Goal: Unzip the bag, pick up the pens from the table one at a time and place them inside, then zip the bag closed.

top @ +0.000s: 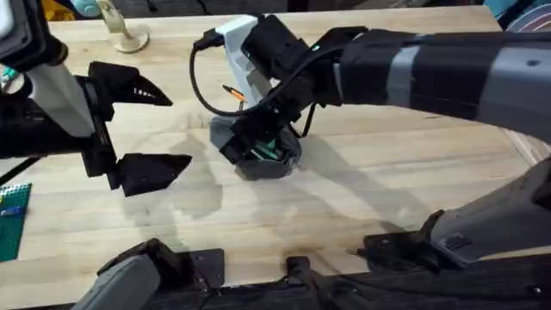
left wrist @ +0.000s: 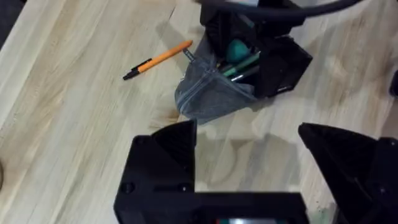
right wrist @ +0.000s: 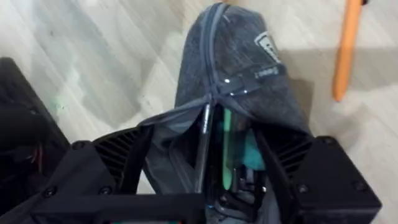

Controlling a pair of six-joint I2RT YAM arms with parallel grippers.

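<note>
Overhead view: mid-table, the right gripper (top: 258, 148) straddles the half-open bag (top: 263, 159), holding nothing I can tell, the left gripper (top: 151, 129) gapes wide at nine o'clock; next, fetch the orange pen (left wrist: 158, 60).

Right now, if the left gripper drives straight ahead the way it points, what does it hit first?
Probably the grey pouch: in the left wrist view it sits dead ahead of the open left gripper, bare table between. The right gripper sits at the pouch's open end, just behind. The orange pen lies off to one side. Height is unclear.
</note>
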